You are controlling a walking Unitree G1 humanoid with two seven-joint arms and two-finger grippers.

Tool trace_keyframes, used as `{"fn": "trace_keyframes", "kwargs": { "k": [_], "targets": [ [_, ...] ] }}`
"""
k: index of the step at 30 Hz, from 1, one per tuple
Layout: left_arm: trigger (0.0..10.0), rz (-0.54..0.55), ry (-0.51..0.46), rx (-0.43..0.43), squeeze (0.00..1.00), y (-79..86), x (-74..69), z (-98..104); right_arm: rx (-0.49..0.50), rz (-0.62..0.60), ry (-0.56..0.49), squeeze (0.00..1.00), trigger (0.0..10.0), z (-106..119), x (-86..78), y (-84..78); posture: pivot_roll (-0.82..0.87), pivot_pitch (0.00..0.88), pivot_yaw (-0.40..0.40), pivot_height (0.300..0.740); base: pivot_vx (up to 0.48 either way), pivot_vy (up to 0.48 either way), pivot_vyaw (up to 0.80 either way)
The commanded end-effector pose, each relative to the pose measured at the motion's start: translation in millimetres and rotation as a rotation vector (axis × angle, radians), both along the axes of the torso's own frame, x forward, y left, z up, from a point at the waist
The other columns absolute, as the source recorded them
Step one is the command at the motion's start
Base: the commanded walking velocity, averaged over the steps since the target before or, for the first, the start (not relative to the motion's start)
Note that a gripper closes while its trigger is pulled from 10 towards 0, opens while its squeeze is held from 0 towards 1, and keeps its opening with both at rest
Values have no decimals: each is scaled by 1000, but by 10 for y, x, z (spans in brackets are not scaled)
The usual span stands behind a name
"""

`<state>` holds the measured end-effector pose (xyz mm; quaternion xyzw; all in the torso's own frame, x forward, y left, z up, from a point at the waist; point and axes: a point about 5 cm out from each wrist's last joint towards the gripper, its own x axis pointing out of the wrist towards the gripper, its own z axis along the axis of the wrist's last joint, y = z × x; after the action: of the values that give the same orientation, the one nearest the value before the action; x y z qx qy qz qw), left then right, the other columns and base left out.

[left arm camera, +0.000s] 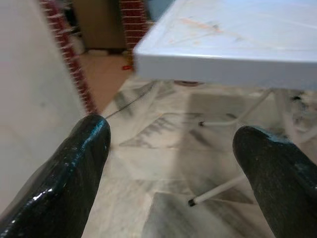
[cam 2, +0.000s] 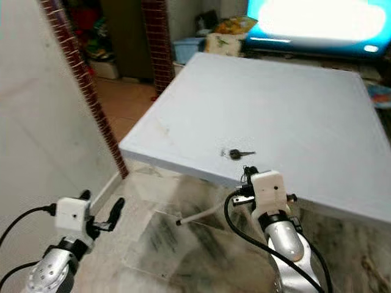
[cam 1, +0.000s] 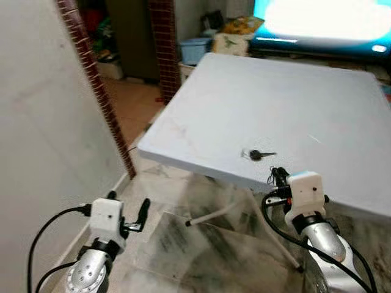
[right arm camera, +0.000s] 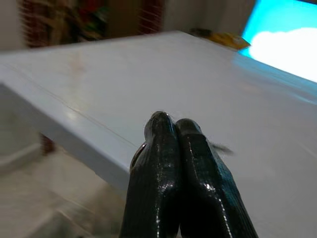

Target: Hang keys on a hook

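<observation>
The keys [cam 1: 261,155] lie flat near the front edge of the white folding table [cam 1: 317,97], and no hook can be made out. The right gripper [cam 1: 278,176] hovers just short of that edge, near the keys, its fingers pressed together on a key ring, probably lining up for a reach. The left gripper [cam 1: 144,213] hangs low over the marble floor [cam 1: 183,238] with fingers spread wide, seemingly idle.

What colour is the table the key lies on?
The table is plain white, clearest in the left eye view.
</observation>
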<state>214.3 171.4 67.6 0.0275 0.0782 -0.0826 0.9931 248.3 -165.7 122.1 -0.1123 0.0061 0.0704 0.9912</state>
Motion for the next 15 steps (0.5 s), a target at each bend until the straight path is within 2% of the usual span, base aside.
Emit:
{"fn": "trace_keyframes", "kwargs": {
  "k": [1,7,15],
  "targets": [
    [10000,-1,-8,10,0,9,71,11,8,13,-8,0,10000,7,17,56,13,0,72,740,0,0,800],
    [10000,-3,-45,12,0,5,225,100,-2,52,-32,0,10000,51,64,127,3,0,76,740,0,0,800],
    [10000,2,-58,9,0,-19,267,114,-5,59,-50,0,10000,98,128,141,1,0,75,740,0,0,800]
  ]
}}
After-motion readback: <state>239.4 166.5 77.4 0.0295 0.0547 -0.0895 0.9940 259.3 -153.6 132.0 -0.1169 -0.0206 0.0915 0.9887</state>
